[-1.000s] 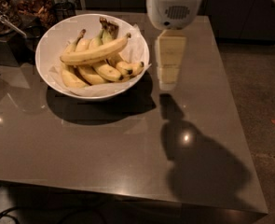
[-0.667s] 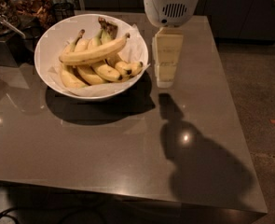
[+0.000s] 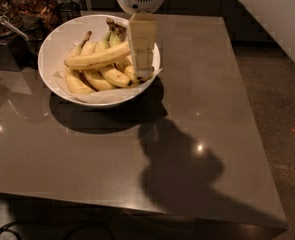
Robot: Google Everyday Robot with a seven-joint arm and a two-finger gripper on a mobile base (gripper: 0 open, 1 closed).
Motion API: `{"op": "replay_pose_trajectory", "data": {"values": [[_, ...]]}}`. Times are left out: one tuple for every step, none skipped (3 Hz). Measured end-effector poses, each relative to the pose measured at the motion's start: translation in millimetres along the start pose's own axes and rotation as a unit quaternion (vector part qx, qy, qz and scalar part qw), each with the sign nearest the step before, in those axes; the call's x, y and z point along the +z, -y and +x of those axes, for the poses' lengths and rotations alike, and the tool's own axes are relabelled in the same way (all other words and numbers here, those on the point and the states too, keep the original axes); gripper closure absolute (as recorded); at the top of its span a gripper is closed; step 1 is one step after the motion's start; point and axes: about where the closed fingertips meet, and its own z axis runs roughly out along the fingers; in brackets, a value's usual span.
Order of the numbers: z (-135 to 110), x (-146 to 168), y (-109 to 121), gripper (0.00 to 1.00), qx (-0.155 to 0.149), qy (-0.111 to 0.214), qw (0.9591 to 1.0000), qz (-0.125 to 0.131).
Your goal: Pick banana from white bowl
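Overhead, end effector (image 3: 142,73) hangs over white bowl (image 3: 51,44), at banana (image 3: 94,60) end.

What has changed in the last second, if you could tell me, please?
The gripper moved sideways from beside the white bowl to above its right part, by the end of the banana. No grasp shows yet. The white bowl, the banana and the other bananas stayed put.

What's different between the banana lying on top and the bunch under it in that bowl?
The top banana is single and loose; the bunch joins at a dark crown. The top banana lies crosswise; the bunch runs front to back beneath it. The top banana looks clean; the bunch shows dark spots. Both are yellow, in the white bowl. The gripper hangs over the bowl's right side.
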Motion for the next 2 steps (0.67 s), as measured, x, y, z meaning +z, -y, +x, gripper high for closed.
{"op": "replay_pose_trajectory", "data": {"values": [[-38,9,26,0.0,-0.03,0.007,0.9995,0.005],[-66,25,42,0.17,-0.048,0.01,0.9988,0.0]]}}
